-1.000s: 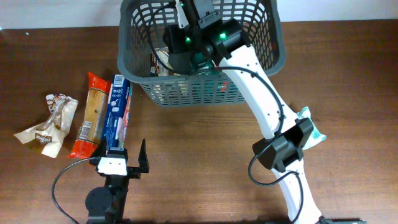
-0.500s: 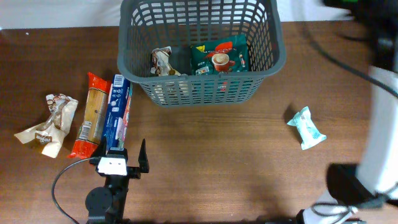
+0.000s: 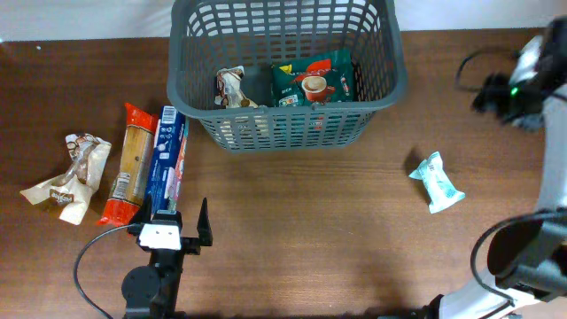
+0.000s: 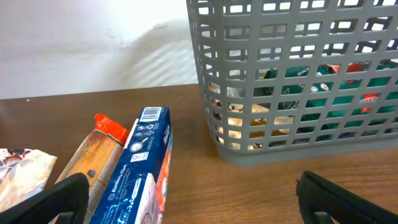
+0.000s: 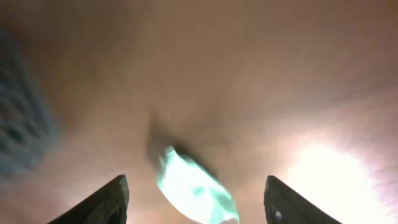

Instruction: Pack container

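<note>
Brown wood of the table (image 3: 292, 230) carried everything. At the far left lay a crumpled beige packet (image 3: 66, 177). Beside it an orange packet (image 3: 128, 164) and a blue box (image 3: 166, 164) lay side by side, touching. The left gripper (image 4: 193, 180) sat at the box's near end, its fingers spread wide and holding nothing.

Further right, at the table's far edge, stood the container (image 3: 283, 133). A crumpled pale packet (image 3: 230, 89) and a green packet (image 3: 310, 81) already lay inside it. Well apart on bare wood to the right lay a pale teal packet (image 3: 436, 182).

The right gripper (image 5: 196, 202) hung over that side, empty, with its jaws apart. Its blurred wrist view framed the teal packet low between the two fingers, not touching either.

The step in hand was probably fetching that packet. The next move would call for lowering straight down to straddle it, closing gently on the crinkly wrapper, then lifting it clear of the basket rim.
</note>
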`<state>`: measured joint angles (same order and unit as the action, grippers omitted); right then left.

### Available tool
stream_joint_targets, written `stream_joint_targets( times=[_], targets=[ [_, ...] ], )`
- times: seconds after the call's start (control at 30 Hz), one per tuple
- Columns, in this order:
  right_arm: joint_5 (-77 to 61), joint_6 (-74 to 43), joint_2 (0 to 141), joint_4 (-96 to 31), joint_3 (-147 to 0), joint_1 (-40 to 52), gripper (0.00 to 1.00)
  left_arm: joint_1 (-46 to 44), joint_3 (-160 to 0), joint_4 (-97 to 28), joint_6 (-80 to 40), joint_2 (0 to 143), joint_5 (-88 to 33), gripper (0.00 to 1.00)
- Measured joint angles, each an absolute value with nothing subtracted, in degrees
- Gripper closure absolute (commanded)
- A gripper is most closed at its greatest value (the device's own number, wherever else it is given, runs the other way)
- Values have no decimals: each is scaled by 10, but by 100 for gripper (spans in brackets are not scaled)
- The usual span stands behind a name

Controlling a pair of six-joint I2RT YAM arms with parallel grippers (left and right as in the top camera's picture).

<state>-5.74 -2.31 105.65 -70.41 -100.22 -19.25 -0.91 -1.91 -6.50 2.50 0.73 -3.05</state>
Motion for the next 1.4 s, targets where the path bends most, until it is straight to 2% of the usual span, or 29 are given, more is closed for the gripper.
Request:
stream_joint_targets(
  times=[0.27, 0.57, 0.63, 0.7, 0.83, 0.87, 1.03, 1.13, 1.4],
  targets=[
    [-70, 105, 1057, -633, -806, -190, 23, -9, -19, -65, 25, 7, -31, 1],
    [-77, 192, 1057, -561, -692, -185, 21, -9, -19, -65, 25, 7, -30, 1],
    [-77, 197, 1057, -547, -680, -181, 27, -9, -19, -65, 25, 7, -31, 1],
    [-78, 199, 1057, -532, -671, -177, 51, -9, -19, -65, 25, 7, -30, 1],
    [-80, 193, 1057, -508, -669, -168, 84, -9, -19, -65, 25, 7, -31, 1],
    [-81, 187, 1057, -500, -669, -166, 96, -9, -19, -65, 25, 7, -31, 1],
    [-82, 135, 1057, -496, -676, -163, 96, -9, -19, -65, 25, 7, -30, 1],
    [-88, 103, 1057, -537, -715, -163, 96, -9, -19, -65, 25, 7, -30, 1],
    [-117, 53, 1061, -696, -1012, -162, 96, -9, -19, -65, 25, 7, -31, 1]
  ],
)
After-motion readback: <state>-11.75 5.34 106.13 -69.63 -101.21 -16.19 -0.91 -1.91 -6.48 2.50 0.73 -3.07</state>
